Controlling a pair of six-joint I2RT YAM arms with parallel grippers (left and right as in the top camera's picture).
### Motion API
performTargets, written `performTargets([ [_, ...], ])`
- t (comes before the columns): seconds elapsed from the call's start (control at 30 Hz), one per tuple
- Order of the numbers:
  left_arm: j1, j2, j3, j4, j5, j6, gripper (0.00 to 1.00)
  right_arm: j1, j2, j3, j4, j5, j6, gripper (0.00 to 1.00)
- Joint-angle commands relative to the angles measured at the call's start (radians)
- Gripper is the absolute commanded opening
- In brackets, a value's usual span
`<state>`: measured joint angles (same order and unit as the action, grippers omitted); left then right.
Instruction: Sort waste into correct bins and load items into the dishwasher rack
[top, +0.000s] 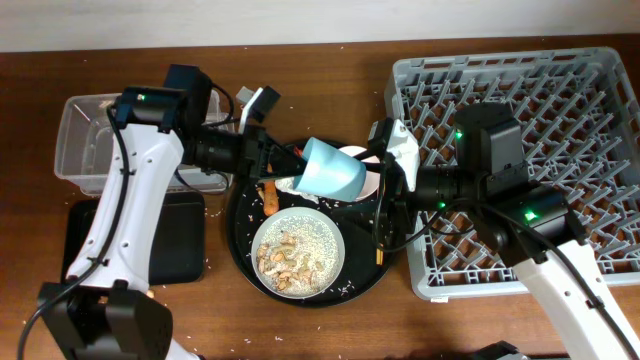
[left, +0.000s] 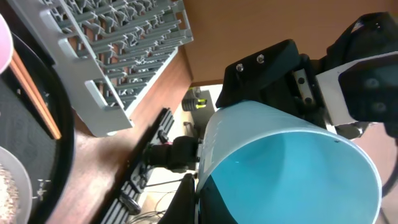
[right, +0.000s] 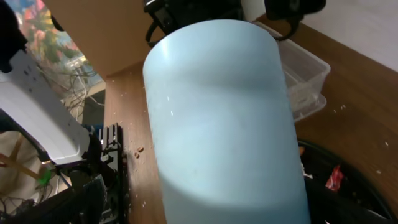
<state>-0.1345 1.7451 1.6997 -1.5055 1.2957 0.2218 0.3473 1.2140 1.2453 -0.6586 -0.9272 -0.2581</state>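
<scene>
Up close, a light-blue cup (top: 335, 168), tilted, pinched tight in the left gripper (top: 297, 163) above the round black tray (top: 238, 235). Right gripper (top: 384, 170) just beside it, jaw gap impossible to tell. Below, a bowl (top: 340, 245) of rice (top: 305, 240) and peanuts (top: 280, 262). Brown wooden table (top: 300, 335), speckled with white crumbs. Rack (top: 560, 110) at right. Beyond, cables (right: 74, 78) and a pale wall (top: 300, 20).

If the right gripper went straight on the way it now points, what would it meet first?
Most likely the small light-blue cup, which the left gripper holds tilted above the round black tray; it fills the right wrist view straight ahead of the right gripper. The gap is hard to judge.
</scene>
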Motion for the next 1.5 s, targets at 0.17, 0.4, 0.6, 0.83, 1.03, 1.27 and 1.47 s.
performTargets([
  [0.17, -0.002, 0.002, -0.002, -0.022, -0.001, 0.02, 0.0, 0.004, 0.006, 0.016, -0.02, 0.151, 0.045, 0.98],
  [0.4, -0.023, -0.001, -0.002, -0.042, 0.039, 0.02, 0.0, 0.005, 0.006, 0.016, 0.002, -0.043, -0.07, 0.98],
  [0.6, -0.024, -0.04, -0.002, -0.053, 0.048, 0.061, 0.0, 0.005, 0.006, 0.016, 0.013, -0.014, -0.041, 0.98],
  [0.83, -0.024, -0.051, -0.002, -0.029, 0.047, 0.061, 0.0, 0.006, 0.006, 0.016, 0.058, -0.22, -0.023, 0.75],
  [1.03, -0.024, -0.051, -0.002, -0.005, 0.05, 0.06, 0.0, 0.006, 0.006, 0.016, 0.056, -0.186, -0.002, 0.61],
  [1.27, -0.024, -0.051, -0.002, 0.002, 0.051, 0.06, 0.55, 0.005, 0.006, 0.016, 0.045, -0.002, 0.083, 0.59],
  [1.47, 0.012, -0.051, -0.002, 0.006, 0.026, 0.06, 0.99, -0.025, -0.045, 0.017, -0.029, 0.365, 0.234, 0.6],
])
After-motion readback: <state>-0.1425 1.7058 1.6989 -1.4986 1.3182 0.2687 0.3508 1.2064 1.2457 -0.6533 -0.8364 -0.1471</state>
